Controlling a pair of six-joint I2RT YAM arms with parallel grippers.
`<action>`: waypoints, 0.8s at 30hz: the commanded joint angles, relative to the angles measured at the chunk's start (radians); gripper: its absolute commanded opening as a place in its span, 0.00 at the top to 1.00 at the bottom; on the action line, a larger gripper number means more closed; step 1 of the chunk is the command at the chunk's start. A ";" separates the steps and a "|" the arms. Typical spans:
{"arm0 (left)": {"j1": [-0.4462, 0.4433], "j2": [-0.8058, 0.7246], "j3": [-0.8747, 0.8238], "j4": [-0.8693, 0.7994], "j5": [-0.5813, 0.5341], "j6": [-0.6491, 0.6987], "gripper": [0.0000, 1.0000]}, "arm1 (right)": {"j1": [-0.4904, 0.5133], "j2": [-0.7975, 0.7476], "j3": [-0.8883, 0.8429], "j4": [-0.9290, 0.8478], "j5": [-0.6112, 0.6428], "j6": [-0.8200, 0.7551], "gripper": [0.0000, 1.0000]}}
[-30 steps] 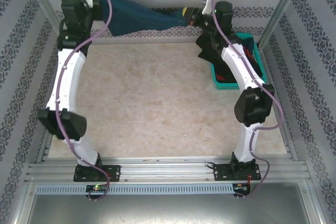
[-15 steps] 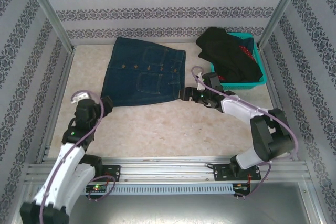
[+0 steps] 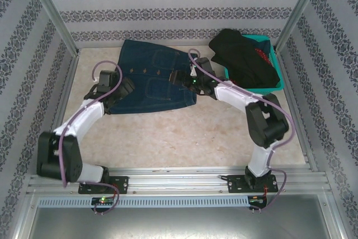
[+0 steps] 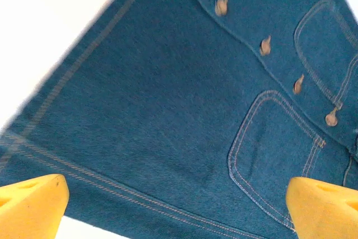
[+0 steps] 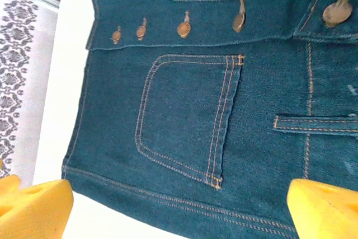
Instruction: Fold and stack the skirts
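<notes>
A dark blue denim skirt (image 3: pixel 151 79) with pockets and brown buttons lies spread flat at the back of the table. My left gripper (image 3: pixel 123 89) hovers over its left lower edge, open. In the left wrist view the yellow fingertips (image 4: pixel 31 205) stand wide apart over the denim skirt (image 4: pixel 168 99), above its hem. My right gripper (image 3: pixel 187 78) is open over the skirt's right side. The right wrist view has the denim skirt (image 5: pixel 190 110), with a pocket and the hem, between the wide-set fingertips (image 5: pixel 324 208). A black skirt (image 3: pixel 240 60) drapes over the basket, and a red dotted skirt (image 3: pixel 259 54) peeks out behind it.
The teal mesh basket (image 3: pixel 263 38) stands at the back right corner. Metal frame posts and patterned walls close in the table on the left, back and right. Bare marbled tabletop (image 3: pixel 168 132) stretches from the skirt to the arm bases.
A second ago both grippers held the denim skirt up at the back. It now lies flat, both grippers have opened, and both arms have come back over its sides.
</notes>
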 commanded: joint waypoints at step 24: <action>0.087 -0.231 -0.075 -0.338 -0.048 0.034 0.00 | -0.125 -0.204 -0.340 -0.108 -0.121 -0.233 0.28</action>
